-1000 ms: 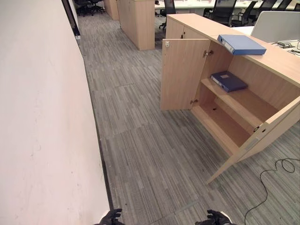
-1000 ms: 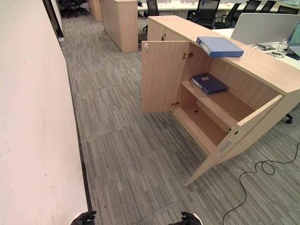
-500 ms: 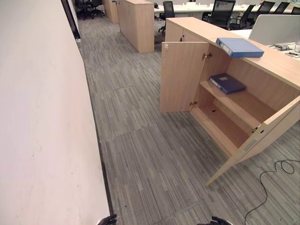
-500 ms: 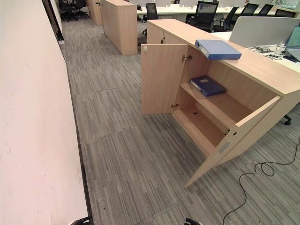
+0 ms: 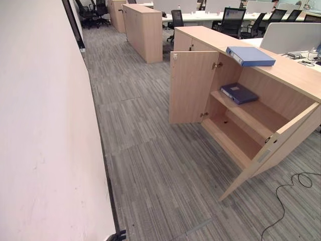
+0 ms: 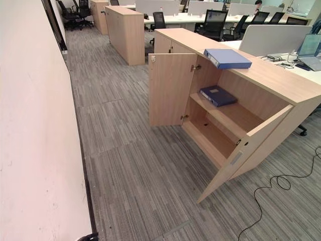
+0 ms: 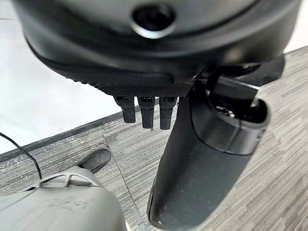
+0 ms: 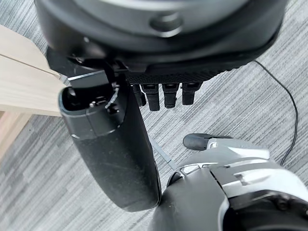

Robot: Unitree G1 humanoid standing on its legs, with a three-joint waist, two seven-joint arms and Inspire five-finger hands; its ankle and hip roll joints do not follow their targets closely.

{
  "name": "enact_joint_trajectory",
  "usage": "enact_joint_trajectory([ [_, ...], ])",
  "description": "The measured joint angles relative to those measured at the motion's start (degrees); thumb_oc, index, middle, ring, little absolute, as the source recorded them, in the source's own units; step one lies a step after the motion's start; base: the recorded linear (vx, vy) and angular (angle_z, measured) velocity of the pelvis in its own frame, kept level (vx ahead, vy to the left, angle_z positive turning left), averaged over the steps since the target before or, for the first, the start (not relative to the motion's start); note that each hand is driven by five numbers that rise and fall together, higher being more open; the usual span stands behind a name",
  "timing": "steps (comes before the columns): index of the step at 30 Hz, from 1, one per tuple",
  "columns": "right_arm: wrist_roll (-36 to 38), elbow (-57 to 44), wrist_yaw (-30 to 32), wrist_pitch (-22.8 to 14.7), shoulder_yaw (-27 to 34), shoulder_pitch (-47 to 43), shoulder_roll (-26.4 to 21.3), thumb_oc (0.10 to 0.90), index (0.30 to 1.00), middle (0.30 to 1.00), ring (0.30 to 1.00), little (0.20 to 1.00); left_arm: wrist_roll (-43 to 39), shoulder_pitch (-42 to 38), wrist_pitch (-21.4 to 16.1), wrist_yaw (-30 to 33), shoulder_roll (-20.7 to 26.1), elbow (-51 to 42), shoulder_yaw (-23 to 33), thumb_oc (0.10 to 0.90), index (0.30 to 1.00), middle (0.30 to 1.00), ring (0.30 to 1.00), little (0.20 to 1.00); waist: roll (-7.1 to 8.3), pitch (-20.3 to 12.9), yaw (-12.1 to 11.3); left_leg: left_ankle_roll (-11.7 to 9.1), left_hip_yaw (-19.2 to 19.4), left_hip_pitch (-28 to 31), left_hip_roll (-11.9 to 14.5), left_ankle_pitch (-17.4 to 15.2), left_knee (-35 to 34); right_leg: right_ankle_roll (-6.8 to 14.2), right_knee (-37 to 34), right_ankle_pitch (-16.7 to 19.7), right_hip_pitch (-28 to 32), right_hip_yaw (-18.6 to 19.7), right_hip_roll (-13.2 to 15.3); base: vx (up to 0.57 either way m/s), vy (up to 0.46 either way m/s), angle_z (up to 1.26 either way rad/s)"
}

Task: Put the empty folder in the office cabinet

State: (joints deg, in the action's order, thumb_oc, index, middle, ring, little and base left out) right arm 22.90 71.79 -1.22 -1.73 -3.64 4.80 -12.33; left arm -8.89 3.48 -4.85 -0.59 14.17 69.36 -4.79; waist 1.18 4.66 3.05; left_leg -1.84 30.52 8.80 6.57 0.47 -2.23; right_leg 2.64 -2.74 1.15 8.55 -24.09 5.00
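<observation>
Currently the office cabinet [image 5: 281, 75], a low light-wood unit, stands on the grey striped carpet [image 5: 150, 165] to the robot's right, with both doors swung open. The far door [image 5: 189, 86] stands roughly square to the cabinet front; the near door [image 5: 281, 145] angles out toward the camera. A light blue folder [image 5: 250, 55] lies flat on the cabinet top, near its front edge, above the open compartment. A darker blue folder [image 5: 239, 93] lies flat on the middle shelf [image 5: 251, 113], toward the far end of the compartment. The bottom shelf [image 5: 230, 140] beneath it shows bare wood. Which of the two folders is the empty one cannot be told.

Neither folder is in contact with either hand; both lie well apart from the fingers. The left hand [image 7: 159, 72] shows in its own wrist view hanging over the carpet near the base of a pale wall [image 5: 45, 130], its fingers [image 7: 147, 113] straight, side by side, holding nothing, and its thumb extended alongside them. The right hand [image 8: 159, 62] shows in its own wrist view likewise over the carpet, beside a panel of light wood, fingers [image 8: 166, 96] straight and close together, thumb extended, nothing between them.

Further items noted: a second low wood cabinet [image 5: 144, 30] farther down the aisle, black office chairs [image 5: 233, 21] at desks behind the cabinet, and a pale partition screen [image 5: 293, 37] just past the cabinet top.
</observation>
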Motion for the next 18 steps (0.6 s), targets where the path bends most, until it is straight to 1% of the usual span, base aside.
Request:
enact_joint_trajectory([
  [5, -0.3, 0.0, 0.0, 0.2, -0.1, -0.3, 0.0, 0.800, 0.900, 0.900, 0.900, 0.900, 0.0, 0.0, 0.7, 0.0, 0.0, 0.0, -0.2, 0.800, 0.900, 0.900, 0.900, 0.900, -0.01, 0.0, -0.1, 0.0, -0.2, -0.6, 0.2, 0.0, 0.8, -0.5, -0.2, 0.4, -0.1, -0.1, -0.1, 0.00, -0.069, 0.02],
  [12, -0.3, 0.0, 0.0, 0.2, -0.1, -0.2, -0.1, 0.800, 0.900, 0.900, 0.900, 0.900, 0.0, 0.0, 0.7, 0.1, -0.2, 0.4, -0.2, 0.800, 0.900, 0.900, 0.900, 0.900, -0.27, 0.2, -0.1, -0.3, -0.2, -0.9, 0.7, -0.1, 1.3, -0.6, -0.5, 0.3, 0.0, -0.1, -0.6, 0.01, -0.081, 0.00],
  [14, -0.3, 0.0, 0.0, 0.2, -0.1, -0.2, -0.1, 0.800, 0.900, 0.900, 0.900, 0.900, 0.0, 0.0, 0.7, 0.1, -0.2, 0.4, -0.2, 0.800, 0.900, 0.900, 0.900, 0.900, -0.33, 0.3, -0.1, -0.7, -0.3, -1.7, 1.3, -0.6, 2.5, -0.5, -0.5, 0.0, -0.1, -0.1, -0.8, 0.02, -0.141, 0.02],
  [15, -0.3, 0.0, 0.0, 0.2, -0.1, -0.2, 0.0, 0.800, 0.900, 0.900, 0.900, 0.900, -0.1, 0.0, 0.7, 0.2, -0.3, 0.4, -0.2, 0.800, 0.900, 0.900, 0.900, 0.900, -0.76, 0.6, -0.1, -1.0, -0.8, -2.2, 1.7, -0.8, 3.4, -0.8, -0.3, -0.4, -0.2, -0.1, -1.2, 0.02, -0.172, 0.09],
  [16, -0.3, 0.0, 0.0, 0.2, -0.2, -0.2, 0.1, 0.800, 0.900, 0.900, 0.900, 0.900, -0.4, 0.0, 0.7, 0.2, -0.3, 0.4, -0.2, 0.800, 0.900, 0.900, 0.900, 0.900, -0.58, 0.6, -0.1, -1.6, -1.1, -2.8, 2.3, -1.3, 4.7, -1.2, -0.1, -0.8, -0.2, -0.2, -1.4, 0.02, -0.148, 0.08],
  [18, -0.3, 0.0, -0.1, 0.2, -0.6, -0.3, 0.2, 0.800, 0.900, 0.900, 0.900, 0.900, -2.1, -0.1, 0.7, 0.3, -0.3, 0.4, 0.0, 0.800, 0.900, 0.900, 0.900, 0.900, -0.38, 1.0, -0.2, -3.1, -1.2, -4.3, 4.2, -2.3, 8.5, -2.2, 0.2, -1.6, -0.4, -0.1, -2.3, 0.02, -0.156, 0.07],
])
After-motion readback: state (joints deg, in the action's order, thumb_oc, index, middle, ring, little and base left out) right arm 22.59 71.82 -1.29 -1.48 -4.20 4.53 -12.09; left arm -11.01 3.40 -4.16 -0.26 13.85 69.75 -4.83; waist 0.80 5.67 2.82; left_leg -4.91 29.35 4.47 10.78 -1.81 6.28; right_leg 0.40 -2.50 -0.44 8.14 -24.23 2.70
